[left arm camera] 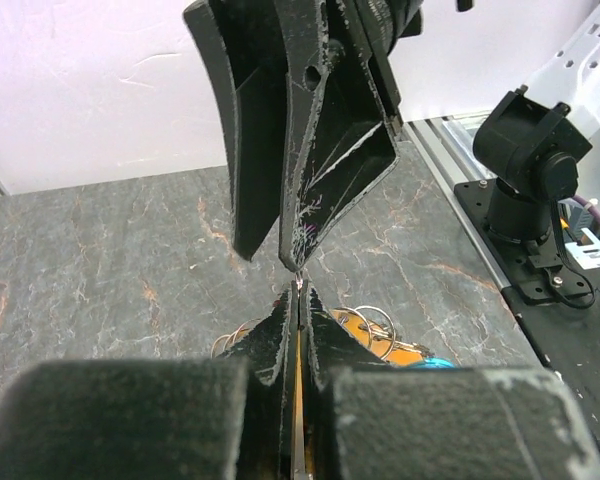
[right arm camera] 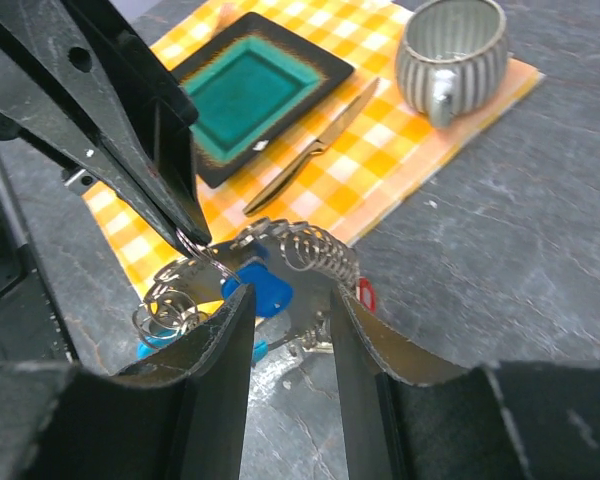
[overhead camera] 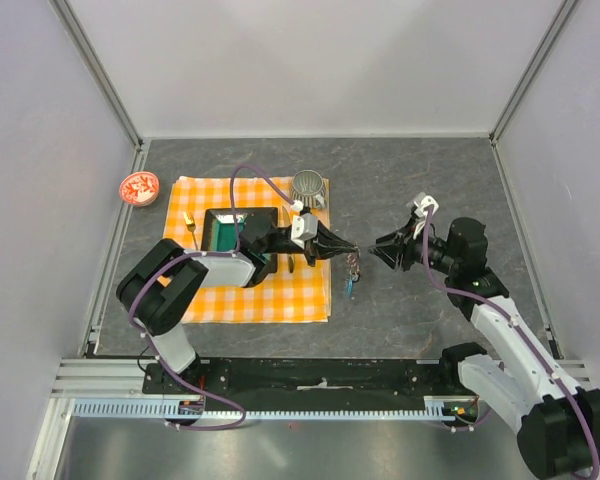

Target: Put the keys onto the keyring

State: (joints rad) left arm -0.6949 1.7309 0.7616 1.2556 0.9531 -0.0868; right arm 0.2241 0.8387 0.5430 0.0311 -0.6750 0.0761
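- Left gripper (overhead camera: 346, 250) of mine, seen from above, is pressed shut on the keyring (overhead camera: 354, 264), over the bare table (overhead camera: 430, 180) just off the cloth's (overhead camera: 210, 300) right edge. My right gripper (overhead camera: 378, 250) faces it tip to tip. The bunch hangs from my pinch with its long axis running toward the near edge, and a blue key (overhead camera: 350, 288) is at the lowest end.
- From my left wrist, my fingers (left arm camera: 280, 340) meet flat with a thin wire of the keyring (left arm camera: 298, 285) sticking up between them. The right gripper (left arm camera: 272, 256) comes down from above, its jaws apart. The keys (left arm camera: 370, 325) dangle below my tips, partly hidden.
- From my right wrist, my fingers (right arm camera: 225, 330) stand spread just short of the bunch. The left gripper (right arm camera: 194, 236) nips one loop at the left end. The keyring (right arm camera: 300, 250) stretches left to right across the gap, with a blue tag (right arm camera: 268, 292) under it and a red key (right arm camera: 366, 293) at the right. Beyond lie a dish (right arm camera: 250, 90), a knife (right arm camera: 315, 150) and a cup (right arm camera: 450, 45).
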